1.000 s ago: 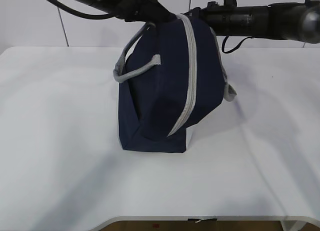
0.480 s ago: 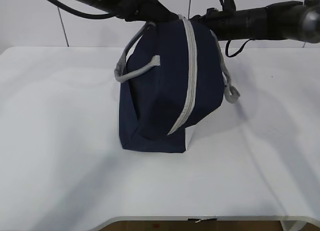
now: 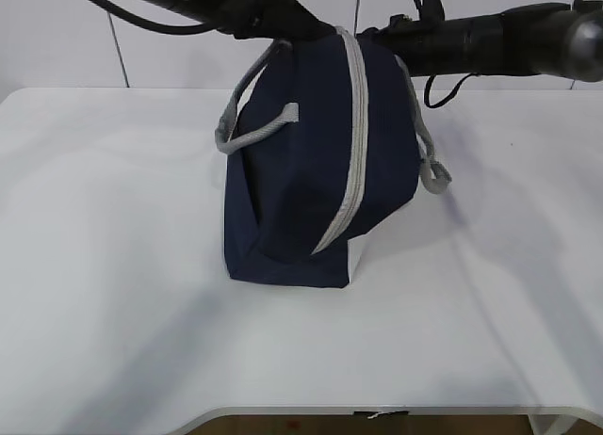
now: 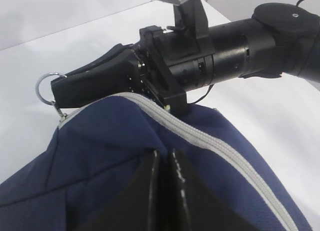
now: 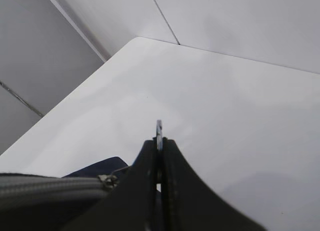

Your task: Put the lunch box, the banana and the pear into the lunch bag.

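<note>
Lunch bag (image 3: 320,171) stands zipped on the worktop (image 3: 113,265). Left end effector (image 4: 162,163) pinches top fabric; right end effector (image 5: 159,151) is clamped on the ring pull (image 4: 44,87). Risk: ring slips or the bag tips if pulled hard.

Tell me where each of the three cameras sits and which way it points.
Exterior: facing the table from the front, slanting down at the lunch bag; both arms cross the top.
Left wrist: above the bag, left gripper pinching fabric, looking toward the right gripper.
Right wrist: looks along the right gripper, shut on the ring pull.
Both wrist views show the ring pull and zipper strip.
</note>
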